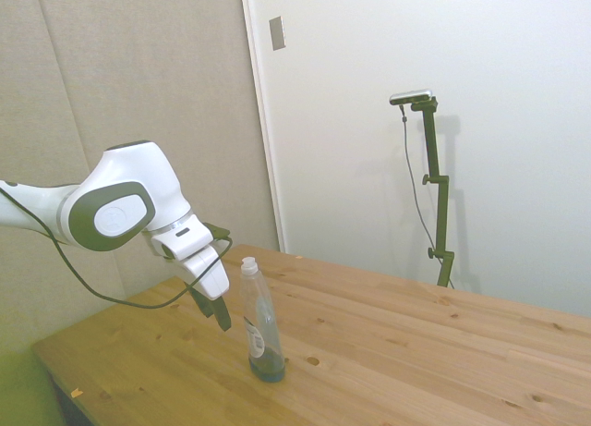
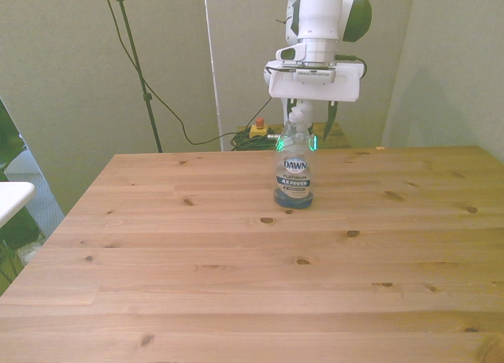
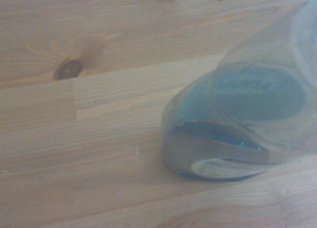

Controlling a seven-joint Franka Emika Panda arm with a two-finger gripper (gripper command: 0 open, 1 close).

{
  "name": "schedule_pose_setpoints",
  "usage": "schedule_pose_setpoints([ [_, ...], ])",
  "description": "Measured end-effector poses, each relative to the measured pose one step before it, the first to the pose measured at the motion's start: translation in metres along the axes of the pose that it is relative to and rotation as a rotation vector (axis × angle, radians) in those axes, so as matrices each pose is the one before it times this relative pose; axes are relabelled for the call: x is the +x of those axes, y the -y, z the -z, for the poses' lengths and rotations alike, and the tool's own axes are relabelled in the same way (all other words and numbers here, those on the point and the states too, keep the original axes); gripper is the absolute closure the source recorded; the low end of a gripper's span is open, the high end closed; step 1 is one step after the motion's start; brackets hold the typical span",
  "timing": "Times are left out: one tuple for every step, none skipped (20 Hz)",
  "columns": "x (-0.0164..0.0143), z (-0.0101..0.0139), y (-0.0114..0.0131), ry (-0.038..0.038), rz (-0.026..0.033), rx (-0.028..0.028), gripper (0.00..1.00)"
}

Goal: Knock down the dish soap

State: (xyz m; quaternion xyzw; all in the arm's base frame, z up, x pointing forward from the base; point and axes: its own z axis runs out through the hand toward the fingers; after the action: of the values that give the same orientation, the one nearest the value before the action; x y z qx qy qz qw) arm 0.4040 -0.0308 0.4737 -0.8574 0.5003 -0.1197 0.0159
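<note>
Clear plastic with a white cap and a white label, the dish soap (image 1: 261, 326) is standing upright on the wooden table (image 1: 416, 352), with a little dark blue-green liquid sitting at its bottom. In the front view the dish soap (image 2: 294, 168) is rising near the table's far edge, about midway across, with bare boards (image 2: 252, 284) spreading toward the camera. The gripper (image 1: 220, 313) is hanging tilted just behind the bottle on the arm's side, its dark fingers (image 1: 223, 317) pointing down toward the table beside the bottle's upper half; the side view is showing a narrow strip of background between them and the plastic, so they appear to be apart from it. Seen from the front, the gripper (image 2: 313, 127) is sitting above and behind the cap, with one dark finger (image 2: 329, 127) showing to the front view's right of the bottle's neck and the other hidden behind the bottle. The fingers are standing apart. The wrist view is looking down on the bottle's base (image 3: 237, 134) from close by, blurred, resting on pale wood (image 3: 74, 139) marked by a dark knot (image 3: 68, 68).
</note>
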Motion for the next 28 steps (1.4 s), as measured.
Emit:
schedule_pose_setpoints([
  [0.00048,-0.00062,-0.00084,-0.00065,-0.00557,-0.00604,1.0],
  [0.00115,-0.00102,-0.00104,-0.00198,-0.00792,-0.00686,1.0],
  [0.00122,-0.00135,-0.00065,-0.00098,-0.00589,-0.00474,1.0],
  [0.00172,-0.00175,-0.00049,0.00016,-0.00578,-0.00475,1.0],
  [0.00208,-0.00178,-0.00037,-0.00099,-0.00413,-0.00488,1.0],
  [0.00225,-0.00167,0.00015,-0.00106,-0.00288,-0.00426,1.0],
  [0.00228,-0.00081,0.00036,-0.00043,-0.00309,-0.00183,1.0],
  [0.00267,-0.00066,0.00114,-0.00134,-0.00238,0.00022,1.0],
  [0.00252,0.0001,0.00199,-0.00256,-0.0016,0.00159,1.0],
  [0.00251,0.00023,0.00287,-0.00265,-0.00034,0.00109,1.0],
  [0.00291,0.00085,0.00381,-0.00764,0.0012,0.00078,1.0],
  [0.00315,0.00089,0.00423,-0.00745,0.00013,-0.0002,1.0],
  [0.00375,0.00095,0.00496,-0.00969,-0.00104,0.00216,1.0],
  [0.00386,-0.00012,0.00511,-0.00734,-0.00334,0.00424,1.0],
  [0.00423,-0.00123,0.00496,-0.00449,0.00035,-0.00014,1.0],
  [0.00504,-0.00173,0.00465,-0.00968,-0.00154,-0.0013,1.0],
  [0.00655,-0.00189,0.00455,-0.00975,-0.0038,0.00137,1.0],
  [0.0085,-0.00171,0.0045,-0.01232,-0.00583,0.00275,1.0],
  [0.00949,-0.0018,0.00463,-0.01369,-0.00814,0.00504,1.0],
  [0.01051,-0.00206,0.00536,-0.0116,-0.00764,0.00837,1.0],
  [0.0095,-0.00301,0.00554,-0.00714,-0.00691,0.00813,1.0],
  [0.00915,-0.00436,0.00591,-0.00626,-0.00611,0.00809,1.0],
  [0.00885,-0.005,0.00611,-0.00822,-0.00509,0.00946,1.0],
  [0.00883,-0.00556,0.00658,-0.01072,-0.00451,0.01075,1.0],
  [0.00798,-0.00559,0.00592,-0.0082,-0.00596,0.01141,1.0],
  [0.00816,-0.00541,0.00573,-0.00943,-0.0064,0.01302,1.0],
  [0.00817,-0.00513,0.00538,-0.00984,-0.00637,0.01217,1.0],
  [0.0072,-0.00413,0.00444,-0.00892,-0.00586,0.0103,1.0],
])
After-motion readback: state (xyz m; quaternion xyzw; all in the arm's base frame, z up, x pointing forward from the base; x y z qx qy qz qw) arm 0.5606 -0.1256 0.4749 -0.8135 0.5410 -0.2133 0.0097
